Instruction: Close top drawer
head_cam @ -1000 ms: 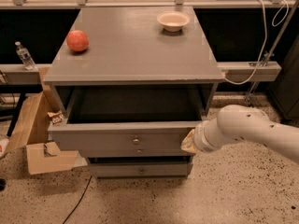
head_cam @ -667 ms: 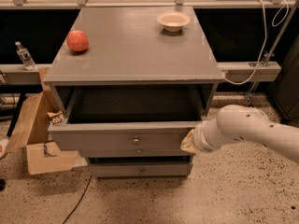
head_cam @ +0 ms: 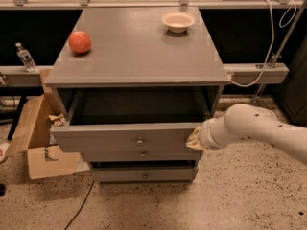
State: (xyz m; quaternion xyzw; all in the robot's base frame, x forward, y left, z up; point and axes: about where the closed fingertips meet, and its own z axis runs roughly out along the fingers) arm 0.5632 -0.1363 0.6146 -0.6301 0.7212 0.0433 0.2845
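Observation:
The top drawer (head_cam: 120, 139) of the grey wooden cabinet (head_cam: 139, 56) stands pulled out, its deep grey box open and dark inside. Its plain front carries a small round metal knob (head_cam: 139, 141). My gripper (head_cam: 194, 139) comes in from the right on a white arm and rests against the right end of the drawer front. Two similar drawers (head_cam: 142, 175) sit below, a little ajar.
A red apple (head_cam: 79, 41) and a white bowl (head_cam: 178, 21) sit on the cabinet top. An open cardboard box (head_cam: 33, 138) lies on the floor at the left. A plastic bottle (head_cam: 24, 56) stands on a ledge at the left. A cable hangs at the right.

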